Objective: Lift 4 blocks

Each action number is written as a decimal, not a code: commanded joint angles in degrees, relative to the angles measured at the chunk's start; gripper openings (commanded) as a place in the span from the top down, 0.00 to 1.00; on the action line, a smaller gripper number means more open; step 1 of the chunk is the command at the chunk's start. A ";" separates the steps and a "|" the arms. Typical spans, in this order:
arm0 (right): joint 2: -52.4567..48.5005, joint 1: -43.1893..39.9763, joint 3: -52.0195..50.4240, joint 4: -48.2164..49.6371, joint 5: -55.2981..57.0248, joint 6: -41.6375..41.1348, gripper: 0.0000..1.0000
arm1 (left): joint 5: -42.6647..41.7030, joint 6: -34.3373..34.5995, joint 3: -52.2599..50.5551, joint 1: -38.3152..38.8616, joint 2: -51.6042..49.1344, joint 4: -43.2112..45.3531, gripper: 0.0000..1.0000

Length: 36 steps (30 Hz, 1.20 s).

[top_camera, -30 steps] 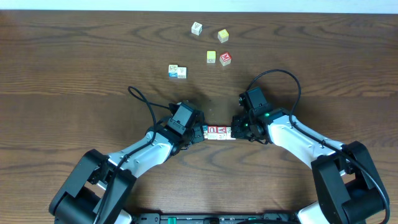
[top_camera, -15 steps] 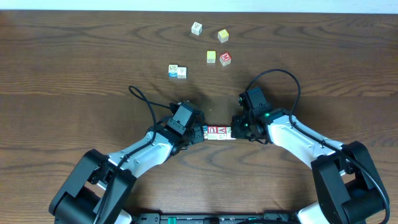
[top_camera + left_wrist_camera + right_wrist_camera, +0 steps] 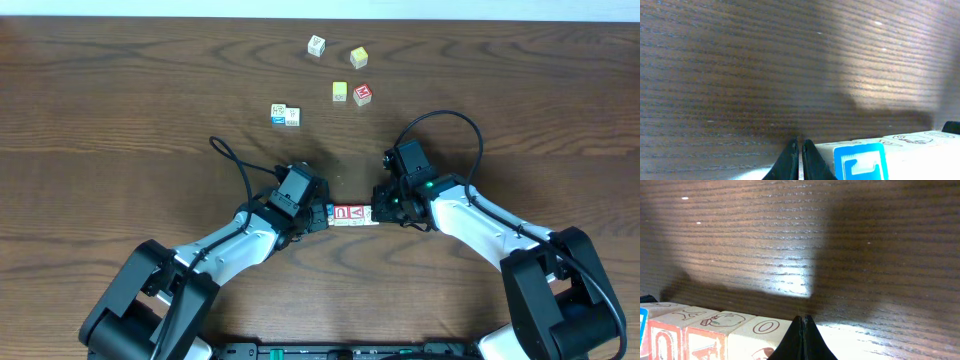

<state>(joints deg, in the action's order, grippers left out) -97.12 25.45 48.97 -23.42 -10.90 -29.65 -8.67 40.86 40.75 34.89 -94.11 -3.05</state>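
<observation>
Left gripper [image 3: 324, 215] and right gripper [image 3: 377, 212] face each other across the near middle of the counter [image 3: 120, 120], with the row of blocks [image 3: 350, 212] between them. Each gripper has its two fingers pressed together with nothing between them (neither pinches a block in the ordinary way). Instead the closed tips bear on the two ends of the row, so we read this as a squeeze along the row and not a grasp.

What matters to us is the line-up. The row's long axis runs side to side across the counter, pointing straight from one gripper to the other. It lies to the right of the left gripper and to the left of the right one, touching both, so neither arm is nearer.

From the left wrist, the shut fingers [image 3: 791, 162] sit just beside an end block [image 3: 860, 161] with a blue picture. From the right wrist, the shut fingers [image 3: 797, 340] meet a cream block [image 3: 765, 330] marked O, with red-lettered faces beyond it. We count three blocks plainly there and a sliver of a fourth at the frame's edge.

Whether the row is off the counter we cannot tell. In our judgement any rise must keep both tips level and pushing inward along that axis, or the middle blocks will drop out. Loose cubes [image 3: 340, 91] lie well apart on the far side.
</observation>
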 commanded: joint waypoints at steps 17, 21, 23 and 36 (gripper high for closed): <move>-0.09 4.87 1.68 0.00 -9.92 0.37 0.99 | -5.57 -1.86 2.60 5.68 -0.20 -1.05 0.93; -0.09 4.87 1.68 0.02 -9.44 0.35 0.99 | -4.90 -1.86 2.60 5.62 -0.20 -1.01 0.93; -0.09 4.87 1.68 0.00 -8.83 0.35 0.99 | -4.31 -1.88 2.60 5.62 -0.20 -1.01 0.93; -0.09 4.87 1.68 -0.09 -8.39 0.42 0.98 | -3.72 -2.95 2.60 4.98 -0.20 -1.05 0.93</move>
<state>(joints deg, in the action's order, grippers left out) -97.10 26.55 49.12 -24.49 -8.03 -29.45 -5.82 38.76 41.17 37.93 -94.06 -5.04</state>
